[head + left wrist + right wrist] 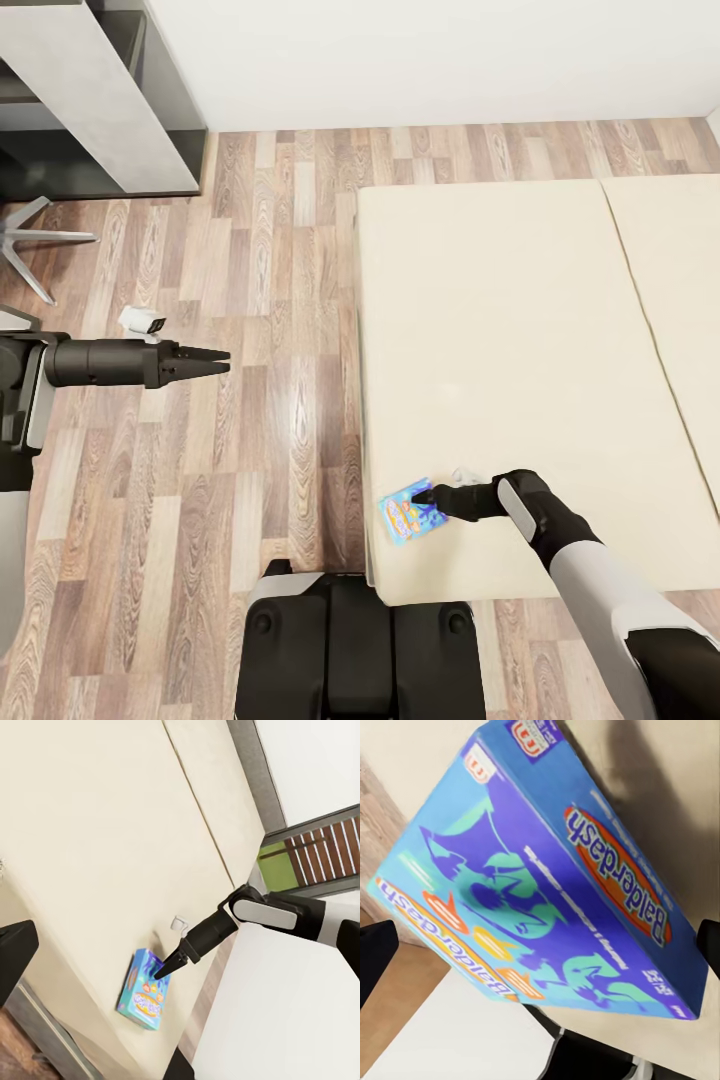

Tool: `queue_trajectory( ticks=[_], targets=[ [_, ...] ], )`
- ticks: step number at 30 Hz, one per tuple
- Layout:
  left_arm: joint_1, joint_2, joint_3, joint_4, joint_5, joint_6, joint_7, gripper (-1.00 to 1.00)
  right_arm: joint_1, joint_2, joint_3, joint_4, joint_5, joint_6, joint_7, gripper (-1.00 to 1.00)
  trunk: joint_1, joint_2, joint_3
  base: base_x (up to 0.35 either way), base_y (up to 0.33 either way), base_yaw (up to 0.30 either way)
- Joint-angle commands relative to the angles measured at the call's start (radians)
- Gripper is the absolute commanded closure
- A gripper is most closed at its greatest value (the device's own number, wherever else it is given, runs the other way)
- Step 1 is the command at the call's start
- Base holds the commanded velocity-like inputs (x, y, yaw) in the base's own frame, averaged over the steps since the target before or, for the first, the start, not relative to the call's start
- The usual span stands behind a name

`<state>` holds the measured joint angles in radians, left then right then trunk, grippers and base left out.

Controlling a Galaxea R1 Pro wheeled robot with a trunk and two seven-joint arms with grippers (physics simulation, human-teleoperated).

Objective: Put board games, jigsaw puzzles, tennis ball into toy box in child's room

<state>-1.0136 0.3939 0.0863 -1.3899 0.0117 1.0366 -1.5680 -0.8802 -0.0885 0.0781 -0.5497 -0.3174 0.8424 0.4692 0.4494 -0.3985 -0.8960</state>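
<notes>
At 6 o'clock on the bed [500, 330], near its edge, lies the blue board game [409, 511] — my right gripper [424, 496] is on it, grip state unclear. Left gripper [212, 361] parked over floor [250, 300], looks open — clearance.

A grey cabinet [95, 95] stands by the white wall, a chair base [35, 240] on the floor.
</notes>
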Motion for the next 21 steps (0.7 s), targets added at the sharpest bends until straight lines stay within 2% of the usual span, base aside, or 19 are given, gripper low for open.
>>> queue_trajectory(
  ticks=[1, 21],
  targets=[
    [0.0, 0.0, 0.0, 0.0, 0.001, 0.011, -0.003, -1.0, 0.0, -0.001, 0.005, -0.001, -0.002, 0.003, 0.002, -1.0, 0.001, -0.002, -0.001, 0.0, 0.096, 0.0],
    [0.0, 0.0, 0.0, 0.0, 0.001, 0.011, -0.003, -1.0, 0.0, 0.001, 0.005, -0.001, -0.002, 0.003, 0.002, -1.0, 0.001, -0.002, -0.001, 0.0, 0.033, 0.0]
  ],
)
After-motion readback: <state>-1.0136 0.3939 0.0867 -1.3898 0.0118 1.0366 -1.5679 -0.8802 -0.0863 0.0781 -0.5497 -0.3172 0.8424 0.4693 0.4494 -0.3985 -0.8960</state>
